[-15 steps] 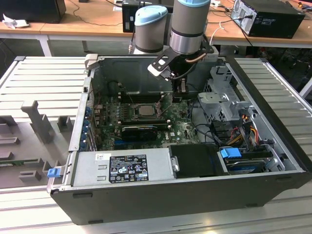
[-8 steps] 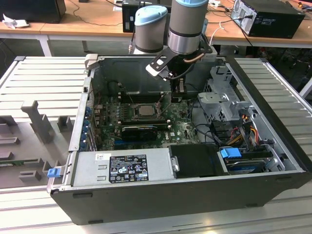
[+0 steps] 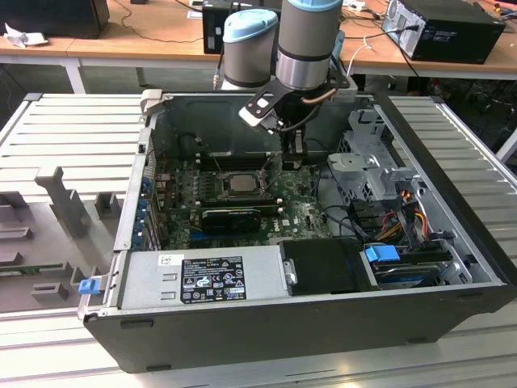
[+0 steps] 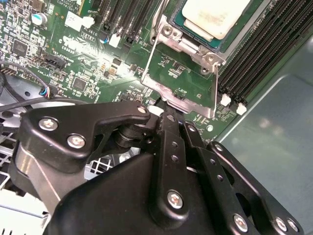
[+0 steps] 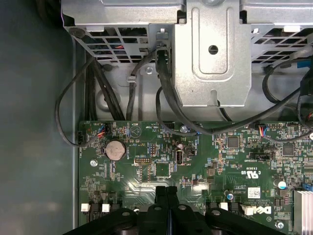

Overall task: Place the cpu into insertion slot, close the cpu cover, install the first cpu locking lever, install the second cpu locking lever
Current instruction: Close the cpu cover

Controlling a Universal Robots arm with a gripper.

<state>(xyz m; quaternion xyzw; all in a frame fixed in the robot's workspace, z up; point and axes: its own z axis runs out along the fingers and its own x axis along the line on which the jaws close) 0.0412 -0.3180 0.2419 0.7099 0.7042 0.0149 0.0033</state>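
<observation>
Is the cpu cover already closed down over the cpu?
No: in the second wrist view the cpu cover is swung open, away from the cpu, whose top lies bare.

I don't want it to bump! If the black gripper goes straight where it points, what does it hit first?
Probably the cpu cover, a thin silvery metal frame tilted open: in the second wrist view the black gripper points right at its edge. Depth is unclear; it may already touch.
</observation>
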